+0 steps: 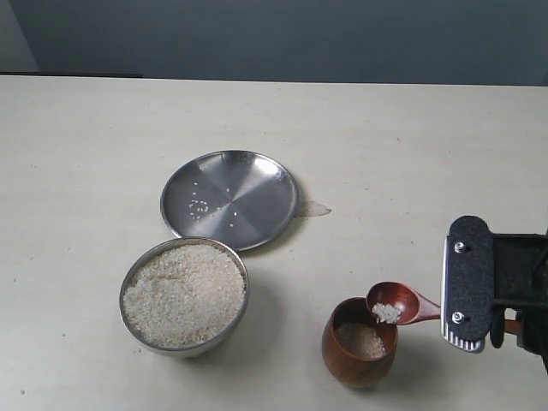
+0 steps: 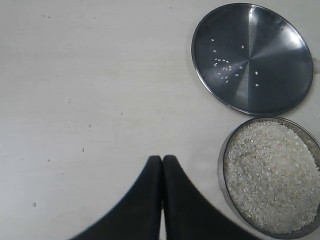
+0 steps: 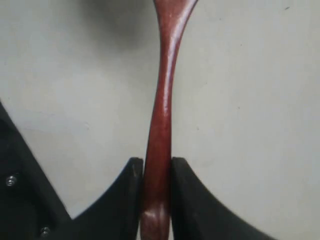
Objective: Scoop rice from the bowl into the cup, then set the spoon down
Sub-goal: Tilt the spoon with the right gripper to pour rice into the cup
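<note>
**Spoon (image 1: 396, 305) poised over cup (image 1: 360, 353)**

Right gripper (image 3: 157, 167) clamps the spoon's handle, holding its tip with rice (image 1: 387, 312) directly above the cup's mouth, lower right of frame, so grains drop inside. Bowl (image 1: 130, 282) sits lower left. Left gripper (image 2: 161, 160) is pinched closed, empty.

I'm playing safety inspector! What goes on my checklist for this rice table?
Surface: pale table; faint smear beside the plate.
Job's things: bowl full of rice; cup partly filled; spoon carrying some rice above the cup's rim.
Clutter: flat plate with a few loose grains.
Hands: right hand shut on the spoon handle; left hand shut, empty.
Cables: nothing seen.
Surroundings: dark wall behind the table.
</note>
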{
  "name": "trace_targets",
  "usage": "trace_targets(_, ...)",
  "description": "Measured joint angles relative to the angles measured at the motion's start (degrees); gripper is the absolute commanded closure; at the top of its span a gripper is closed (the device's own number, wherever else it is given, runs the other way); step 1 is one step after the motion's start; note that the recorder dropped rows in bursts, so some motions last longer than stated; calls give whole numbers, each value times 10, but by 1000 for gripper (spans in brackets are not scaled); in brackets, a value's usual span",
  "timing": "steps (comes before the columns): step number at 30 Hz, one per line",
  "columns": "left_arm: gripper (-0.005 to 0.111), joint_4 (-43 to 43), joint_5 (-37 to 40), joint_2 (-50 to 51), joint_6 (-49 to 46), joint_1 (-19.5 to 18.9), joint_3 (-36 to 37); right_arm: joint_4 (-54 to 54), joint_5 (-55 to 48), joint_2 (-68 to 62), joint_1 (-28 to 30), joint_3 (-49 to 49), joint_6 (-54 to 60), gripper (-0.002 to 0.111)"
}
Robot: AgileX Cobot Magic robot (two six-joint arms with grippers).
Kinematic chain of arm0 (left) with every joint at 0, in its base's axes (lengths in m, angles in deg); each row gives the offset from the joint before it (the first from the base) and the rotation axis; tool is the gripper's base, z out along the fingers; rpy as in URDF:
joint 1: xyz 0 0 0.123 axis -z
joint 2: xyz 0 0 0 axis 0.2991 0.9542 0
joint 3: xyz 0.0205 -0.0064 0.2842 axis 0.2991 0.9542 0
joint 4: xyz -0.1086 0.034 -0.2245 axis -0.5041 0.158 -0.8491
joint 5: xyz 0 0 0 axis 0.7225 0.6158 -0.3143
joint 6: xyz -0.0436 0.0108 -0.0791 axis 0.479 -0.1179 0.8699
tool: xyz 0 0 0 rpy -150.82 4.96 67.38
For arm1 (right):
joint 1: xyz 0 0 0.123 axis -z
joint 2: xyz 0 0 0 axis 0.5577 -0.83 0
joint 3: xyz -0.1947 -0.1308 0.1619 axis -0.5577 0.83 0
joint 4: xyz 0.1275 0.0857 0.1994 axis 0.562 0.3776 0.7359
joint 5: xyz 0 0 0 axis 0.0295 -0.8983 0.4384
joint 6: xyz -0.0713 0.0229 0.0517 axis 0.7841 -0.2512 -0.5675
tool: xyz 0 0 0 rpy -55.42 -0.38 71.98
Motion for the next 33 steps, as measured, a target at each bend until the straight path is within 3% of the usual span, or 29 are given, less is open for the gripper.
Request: trace_targets(33,106,0,0,0,0,0,0,-48,72,0,0,0,52,109)
